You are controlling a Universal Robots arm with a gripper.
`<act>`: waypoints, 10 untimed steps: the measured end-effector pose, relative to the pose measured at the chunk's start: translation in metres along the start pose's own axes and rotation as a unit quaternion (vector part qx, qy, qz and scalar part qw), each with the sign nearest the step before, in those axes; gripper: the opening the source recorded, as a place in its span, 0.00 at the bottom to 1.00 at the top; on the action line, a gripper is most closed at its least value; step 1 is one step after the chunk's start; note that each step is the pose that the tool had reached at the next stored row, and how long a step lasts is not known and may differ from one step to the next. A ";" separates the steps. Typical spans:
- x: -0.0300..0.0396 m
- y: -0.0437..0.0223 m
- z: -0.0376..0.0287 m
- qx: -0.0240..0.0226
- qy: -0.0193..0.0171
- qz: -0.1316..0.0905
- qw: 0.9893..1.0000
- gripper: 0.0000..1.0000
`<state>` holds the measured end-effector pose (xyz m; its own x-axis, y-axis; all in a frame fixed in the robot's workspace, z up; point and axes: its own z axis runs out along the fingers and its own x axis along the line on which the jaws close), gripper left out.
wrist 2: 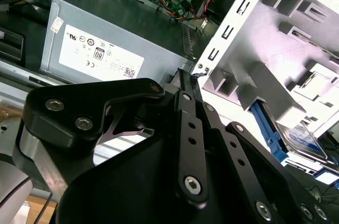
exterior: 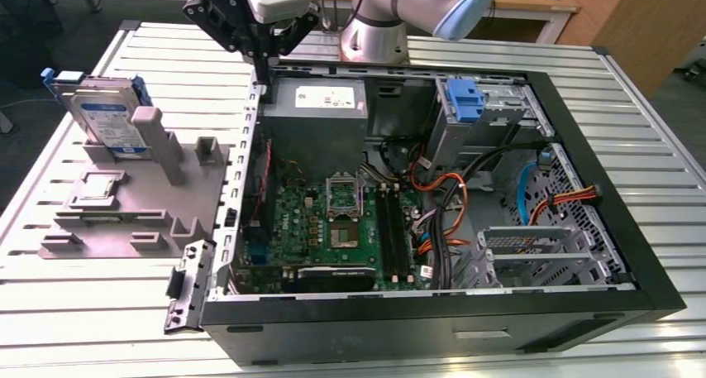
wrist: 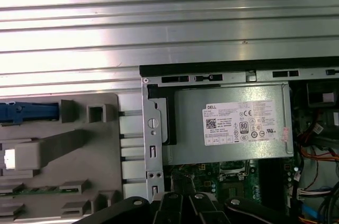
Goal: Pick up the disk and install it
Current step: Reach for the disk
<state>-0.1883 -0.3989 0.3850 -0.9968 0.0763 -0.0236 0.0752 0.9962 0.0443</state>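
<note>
The disk [exterior: 107, 116], silver-grey with a white-and-blue label and a blue carrier, stands on edge in a grey fixture [exterior: 121, 204] on the exterior view's left, outside the computer case. Its blue carrier end [wrist: 26, 113] shows in the first wrist view, and part of it [wrist 2: 303, 135] shows behind the fixture in the second wrist view. My gripper [exterior: 261, 74] hangs above the case's back corner nearest the fixture, well apart from the disk. Its black fingers [wrist 2: 186, 83] meet at the tips, shut with nothing between them.
The open computer case [exterior: 441, 312] lies on a slatted metal table [exterior: 617, 80]. Inside are a grey power supply box [exterior: 314, 105] with a white label, the motherboard [exterior: 331, 229], cables, a blue latch piece [exterior: 464, 101] and a metal drive cage [exterior: 535, 254].
</note>
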 end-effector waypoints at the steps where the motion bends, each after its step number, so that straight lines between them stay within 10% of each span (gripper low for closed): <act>1: 0.0002 0.0000 0.0000 0.000 0.000 0.000 1.000 0.10; 10: 0.0025 -0.0002 0.0002 0.000 0.000 0.000 1.000 0.10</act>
<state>-0.1908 -0.3989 0.3847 -0.9968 0.0762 -0.0236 0.0751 0.9962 0.0443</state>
